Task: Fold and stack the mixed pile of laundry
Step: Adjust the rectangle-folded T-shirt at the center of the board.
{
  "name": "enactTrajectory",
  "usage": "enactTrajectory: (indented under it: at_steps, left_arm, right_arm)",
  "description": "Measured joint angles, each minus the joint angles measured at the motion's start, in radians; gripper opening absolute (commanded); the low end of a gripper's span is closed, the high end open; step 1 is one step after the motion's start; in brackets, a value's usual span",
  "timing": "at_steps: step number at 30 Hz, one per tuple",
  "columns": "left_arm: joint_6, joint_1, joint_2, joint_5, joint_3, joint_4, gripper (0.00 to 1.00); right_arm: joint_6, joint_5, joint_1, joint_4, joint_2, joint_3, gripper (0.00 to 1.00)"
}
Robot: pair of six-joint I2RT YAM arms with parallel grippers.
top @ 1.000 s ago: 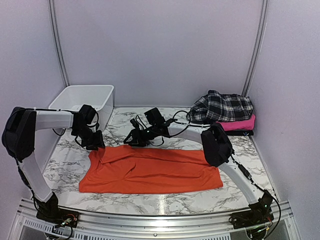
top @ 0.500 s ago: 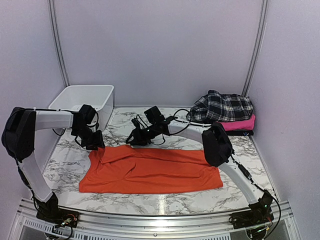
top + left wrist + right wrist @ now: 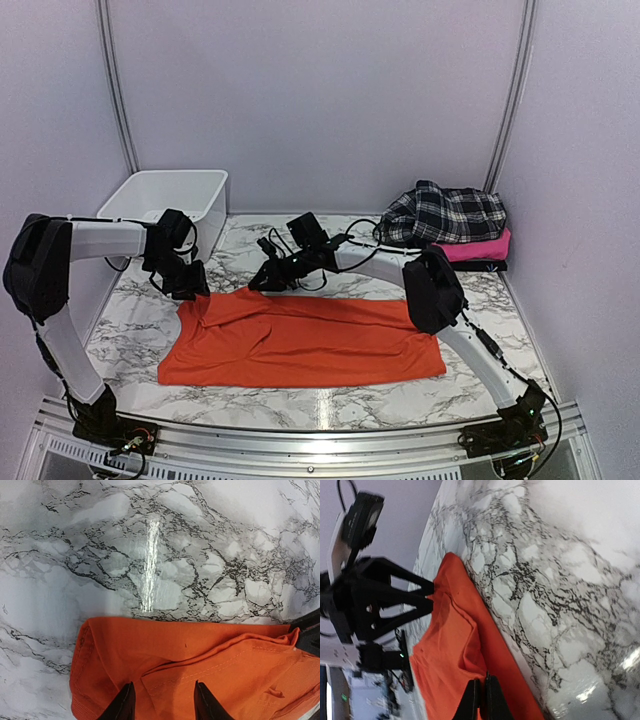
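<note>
The orange t-shirt [image 3: 300, 340] lies spread flat across the front of the marble table [image 3: 130, 320]. My left gripper [image 3: 190, 285] is down at its far left corner. In the left wrist view that gripper [image 3: 164, 692] is open, its fingers [image 3: 122, 705] standing apart on either side of a stitched fold of orange cloth [image 3: 225, 660]. My right gripper [image 3: 262, 283] is at the shirt's far edge. In the right wrist view it [image 3: 482, 679] is shut, pinching a ridge of the orange t-shirt [image 3: 450, 645]. The plaid shirt [image 3: 445, 215] lies bundled at the back right.
A folded pink garment [image 3: 485, 247] lies under the plaid shirt on a dark item. A white plastic bin [image 3: 170, 198] stands at the back left, just behind the left arm. The left gripper [image 3: 431, 596] shows in the right wrist view at the shirt's corner.
My right gripper's jaws have closed on the far edge of the orange t-shirt. The left arm and the shirt have not visibly moved.
</note>
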State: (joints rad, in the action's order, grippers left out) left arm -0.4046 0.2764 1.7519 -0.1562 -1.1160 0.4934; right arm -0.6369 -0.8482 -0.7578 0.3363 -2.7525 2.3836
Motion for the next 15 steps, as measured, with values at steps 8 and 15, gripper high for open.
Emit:
enactTrajectory:
  at_steps: [8, 15]
  left_arm:
    - [-0.001, -0.008, -0.014, 0.000, 0.009, -0.008, 0.46]
    - [-0.008, -0.043, -0.051, -0.012, 0.026, -0.033, 0.44]
  right_arm:
    - [0.009, -0.023, -0.002, -0.038, 0.002, -0.032, 0.00]
    - [0.046, -0.052, -0.008, -0.056, 0.031, -0.132, 0.00]
